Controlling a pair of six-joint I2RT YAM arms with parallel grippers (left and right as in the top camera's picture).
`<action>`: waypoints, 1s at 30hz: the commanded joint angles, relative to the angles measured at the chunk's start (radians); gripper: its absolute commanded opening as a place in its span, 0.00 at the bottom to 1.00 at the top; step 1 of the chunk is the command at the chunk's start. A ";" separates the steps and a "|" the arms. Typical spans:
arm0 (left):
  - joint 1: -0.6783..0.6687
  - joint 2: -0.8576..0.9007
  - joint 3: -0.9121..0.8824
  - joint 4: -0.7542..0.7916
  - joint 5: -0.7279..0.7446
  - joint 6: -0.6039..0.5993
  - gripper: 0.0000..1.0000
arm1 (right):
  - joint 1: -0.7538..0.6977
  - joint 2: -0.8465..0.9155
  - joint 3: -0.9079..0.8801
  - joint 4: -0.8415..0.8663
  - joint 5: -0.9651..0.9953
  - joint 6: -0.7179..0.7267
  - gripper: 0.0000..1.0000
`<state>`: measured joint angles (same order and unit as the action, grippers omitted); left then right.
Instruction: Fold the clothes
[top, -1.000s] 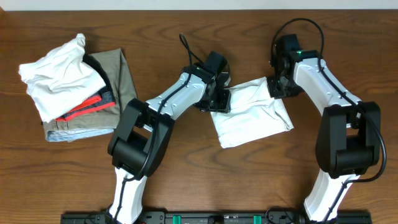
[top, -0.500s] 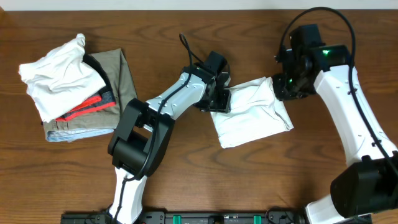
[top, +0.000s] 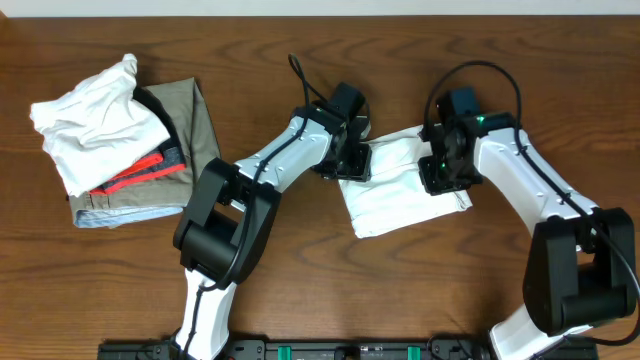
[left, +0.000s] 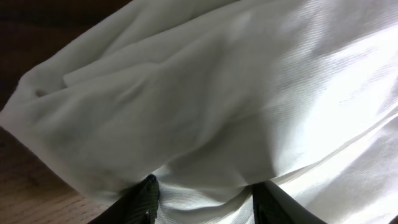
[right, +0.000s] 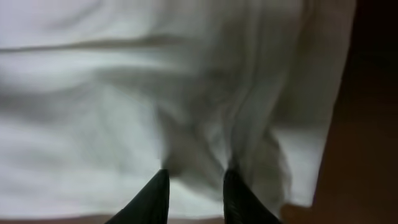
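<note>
The clothes (top: 400, 195), a white pair of trousers, lie folded into a rough rectangle at the table's middle. My left gripper (top: 352, 160) sits at the bundle's left edge. In the left wrist view its dark fingers (left: 148, 198) stand half apart with thick cloth (left: 205, 112) bunched between them and draped over their tips. My right gripper (top: 440, 172) is down on the bundle's right part. In the right wrist view its fingers (right: 157, 193) stand close together, and wrinkles in the cloth (right: 155, 93) run in to the gap between them.
A pile of other garments lies at the far left: a crumpled white one (top: 95, 125) on top, a khaki one (top: 195, 120) and a red-and-black one (top: 140, 172) under it. Bare brown table (top: 300, 280) lies in front of the bundle.
My right gripper left the bundle's top right corner, swung up and out to the right, then came back down onto the bundle's right part. The left arm and the cloth stayed put.
</note>
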<state>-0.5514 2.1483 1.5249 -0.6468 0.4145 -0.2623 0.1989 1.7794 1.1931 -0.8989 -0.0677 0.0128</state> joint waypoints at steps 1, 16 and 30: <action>-0.009 0.116 -0.042 0.009 -0.041 0.002 0.50 | -0.029 0.002 -0.028 0.047 0.077 -0.010 0.28; -0.008 0.083 -0.035 -0.003 -0.041 0.003 0.50 | -0.061 0.002 -0.040 0.151 0.087 0.019 0.28; 0.017 -0.287 -0.027 0.141 -0.321 0.140 0.51 | -0.053 -0.221 0.060 -0.019 -0.045 0.062 0.26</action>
<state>-0.5453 1.8961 1.4925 -0.5442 0.1932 -0.2031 0.1410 1.5467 1.2606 -0.8879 -0.0391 0.0605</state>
